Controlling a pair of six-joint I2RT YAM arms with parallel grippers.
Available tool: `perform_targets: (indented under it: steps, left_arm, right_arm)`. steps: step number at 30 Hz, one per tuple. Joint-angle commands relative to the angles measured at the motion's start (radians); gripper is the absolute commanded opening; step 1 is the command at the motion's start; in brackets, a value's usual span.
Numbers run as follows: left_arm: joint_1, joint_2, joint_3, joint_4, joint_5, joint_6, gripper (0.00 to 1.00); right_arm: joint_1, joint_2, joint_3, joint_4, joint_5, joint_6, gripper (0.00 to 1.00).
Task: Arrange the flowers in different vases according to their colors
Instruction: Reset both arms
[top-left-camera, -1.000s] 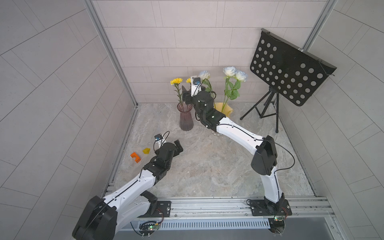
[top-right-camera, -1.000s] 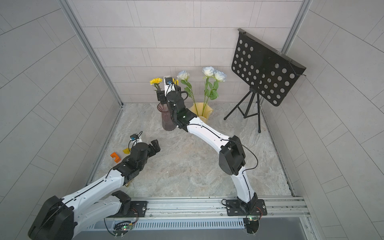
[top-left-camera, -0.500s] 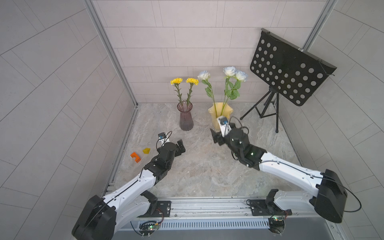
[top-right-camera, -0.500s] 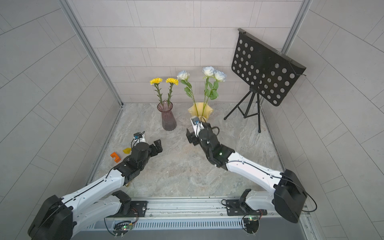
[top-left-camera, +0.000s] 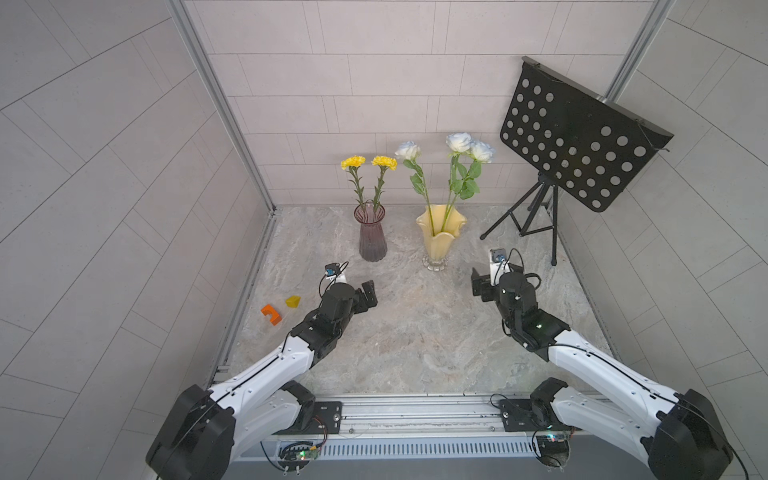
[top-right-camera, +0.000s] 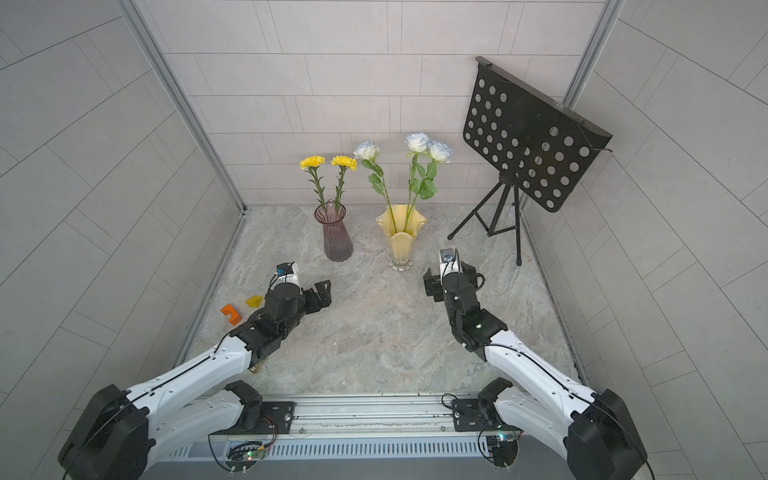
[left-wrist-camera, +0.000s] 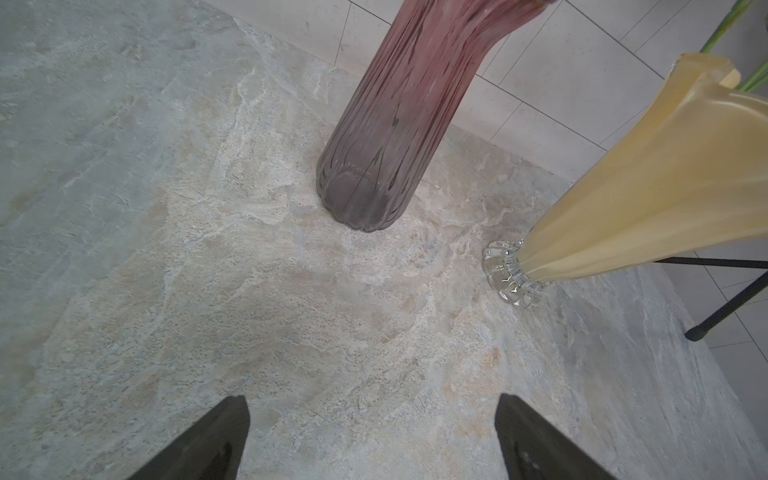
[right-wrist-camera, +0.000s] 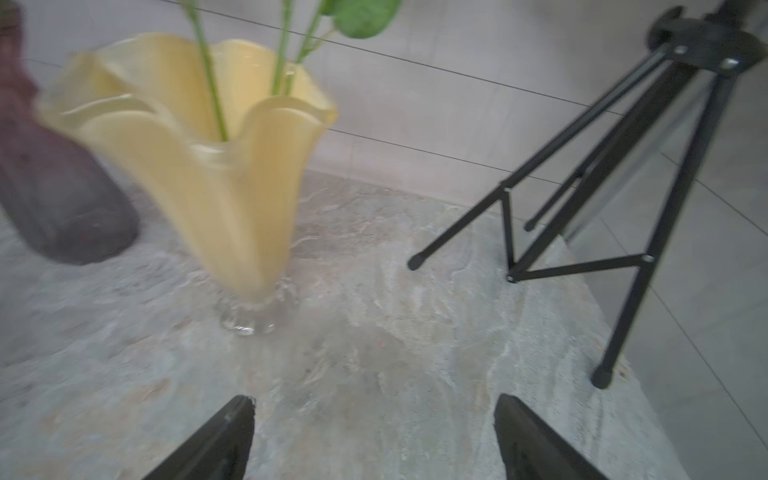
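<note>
Items on hand, by size.

1. Desk (top-left-camera: 415, 340): a marbled grey-beige slab that carries everything listed below.
2. Music stand (top-left-camera: 577, 153): black, with its perforated plate tilted. The tripod feet stand at the desk's far right corner.
3. Left arm (top-left-camera: 270, 365): reaches in from the near edge, along the left side. At its end my left jaws stand wide with nothing between them. They point at the purple vase and are well apart from it.
4. Right arm (top-left-camera: 602, 374): reaches in from the near edge, along the right side. My right jaws are also spread wide and hold nothing. They sit near the pale yellow vase, on its near-edge side, toward the stand's tripod.
5. Pale yellow vase (top-left-camera: 439, 239): wavy rim and clear base. It stands upright near the middle of the far edge.
6. Purple vase (top-left-camera: 372, 239): ribbed, with a flared rim, and upright. It is near the yellow one, on its left-edge side, and the two do not touch.
7. White roses (top-left-camera: 459, 142): three, with green leaves. All their stems are in the pale yellow vase.
8. Yellow blooms (top-left-camera: 353, 162): two, on thin stems. Both stand in the purple vase.
9. Orange block (top-left-camera: 271, 313): lies near the left edge.
10. Yellow block (top-left-camera: 293, 301): lies just beside the orange one.
</note>
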Motion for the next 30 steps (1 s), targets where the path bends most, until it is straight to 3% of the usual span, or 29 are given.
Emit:
perform_targets:
  steps: [1,7,11,20,22,25,27,30]
  left_arm:
    - [-0.006,-0.001,0.026,0.002,0.007,0.019,1.0]
    - [-0.005,-0.014,0.011,0.021,0.0,0.015,1.0]
    - [-0.005,-0.005,0.014,0.017,0.002,0.015,1.0]
    - [-0.006,0.004,0.018,0.011,-0.025,0.022,1.0]
    - [-0.006,-0.006,0.014,0.001,-0.063,0.027,1.0]
    - [-0.006,-0.037,0.003,-0.009,-0.126,0.046,1.0]
    - [-0.006,-0.06,-0.02,0.019,-0.159,0.073,1.0]
    - [-0.006,-0.075,-0.07,0.145,-0.165,0.19,1.0]
  right_arm:
    - [-0.106,0.04,0.006,-0.008,0.08,0.032,0.95]
    - [-0.244,0.197,-0.083,0.26,0.062,-0.093,0.96]
    - [-0.3,0.285,-0.11,0.36,0.032,-0.044,0.97]
    - [-0.338,0.573,-0.238,0.899,-0.028,-0.059,0.97]
    - [-0.343,0.617,-0.239,0.944,-0.004,-0.052,0.98]
    - [-0.343,0.584,-0.212,0.836,-0.005,-0.036,0.98]
    - [-0.343,0.605,-0.223,0.893,-0.004,-0.044,1.0]
    - [-0.343,0.594,-0.222,0.872,-0.004,-0.041,1.0]
